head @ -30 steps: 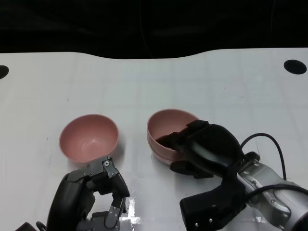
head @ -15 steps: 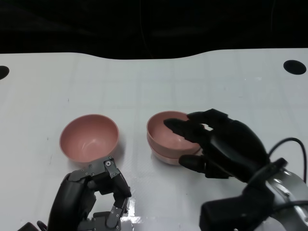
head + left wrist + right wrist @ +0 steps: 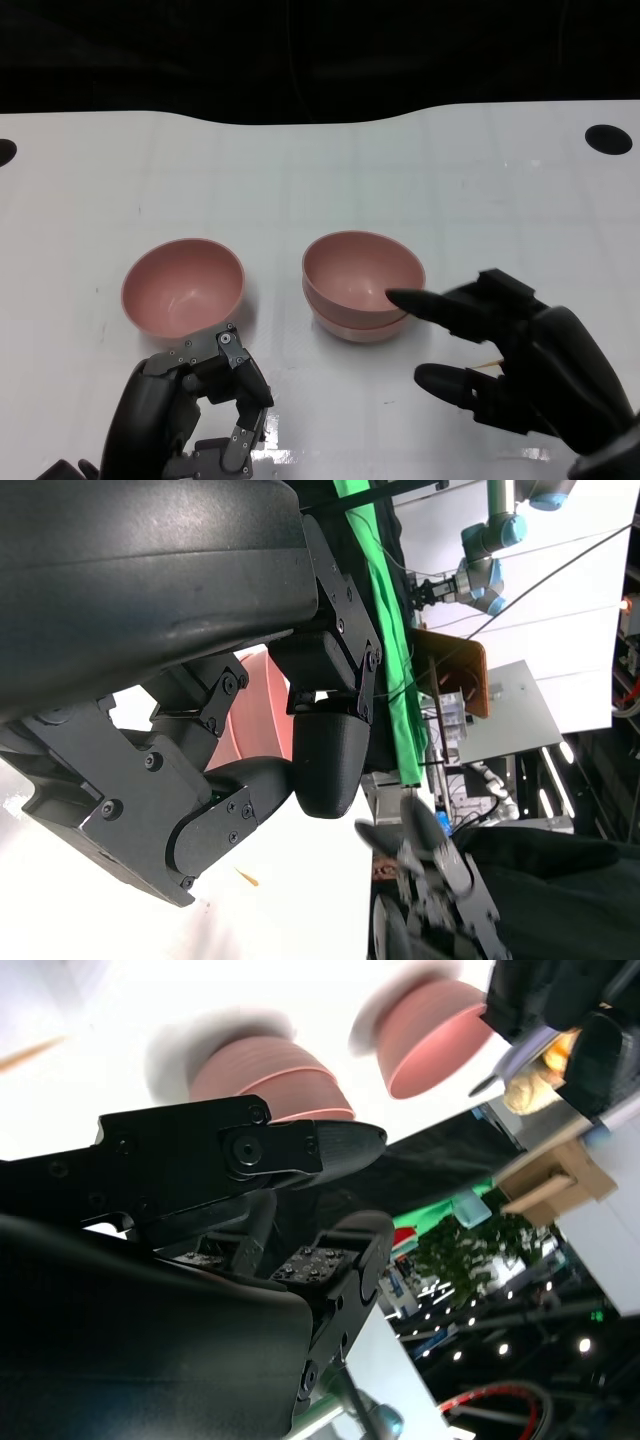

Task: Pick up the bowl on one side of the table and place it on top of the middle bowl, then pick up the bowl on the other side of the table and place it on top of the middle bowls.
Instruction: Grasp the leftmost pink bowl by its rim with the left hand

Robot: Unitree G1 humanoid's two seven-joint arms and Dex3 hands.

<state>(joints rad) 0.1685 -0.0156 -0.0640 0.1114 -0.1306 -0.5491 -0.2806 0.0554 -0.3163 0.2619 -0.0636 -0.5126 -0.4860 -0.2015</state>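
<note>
Two pink bowls nested upright at table centre: top bowl (image 3: pixel 363 273) seated in lower bowl (image 3: pixel 358 328), its rim clearly higher. Third pink bowl (image 3: pixel 183 285) upright, alone, well apart on the left.

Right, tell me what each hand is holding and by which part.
Nothing is held. The right hand is open beside the stacked bowls, clear of them; the left hand has its fingers curled on nothing, near the single bowl.

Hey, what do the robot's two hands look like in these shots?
Both are matte black. The left hand shows jointed fingers with silver screws and exposed linkages. The right hand has a smooth rounded shell and tapered fingers.
</note>
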